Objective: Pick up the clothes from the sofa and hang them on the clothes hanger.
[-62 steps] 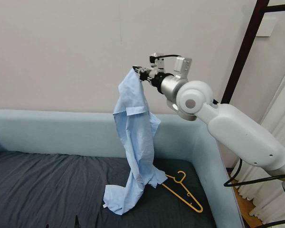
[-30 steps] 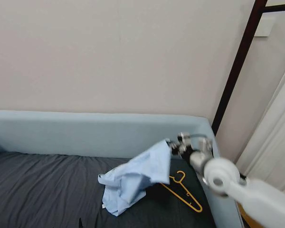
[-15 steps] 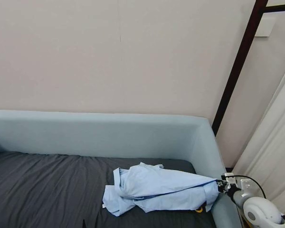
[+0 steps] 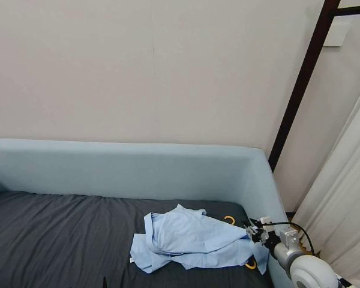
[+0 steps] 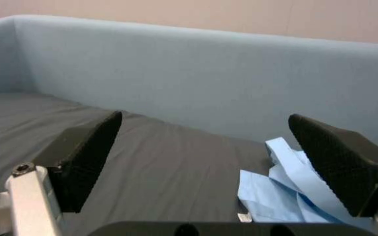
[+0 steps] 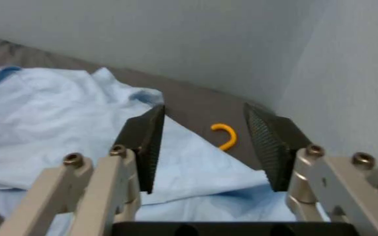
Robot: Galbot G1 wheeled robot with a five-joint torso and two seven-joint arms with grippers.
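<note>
A light blue shirt [image 4: 189, 240] lies crumpled on the sofa's dark seat, near its right end. A yellow hanger lies under it, with only its hook [image 4: 229, 219] and one tip poking out. My right gripper [image 4: 251, 230] hovers low at the shirt's right edge, beside the sofa arm. In the right wrist view the right gripper [image 6: 205, 147] is open over the shirt [image 6: 57, 118], with the hanger hook [image 6: 224, 135] showing between the fingers and nothing held. My left gripper [image 5: 212, 157] is open above the seat, with the shirt [image 5: 287, 194] ahead of it.
The pale blue sofa back [image 4: 120, 168] and right arm [image 4: 261, 192] wall in the dark seat [image 4: 54, 240]. A dark rack pole [image 4: 300, 90] rises to the right of the sofa, and a white curtain [image 4: 342, 210] hangs beyond it.
My right arm came down from high over the sofa back with the shirt, laid it on the seat over the hanger and let go. The gripper now stands open.
</note>
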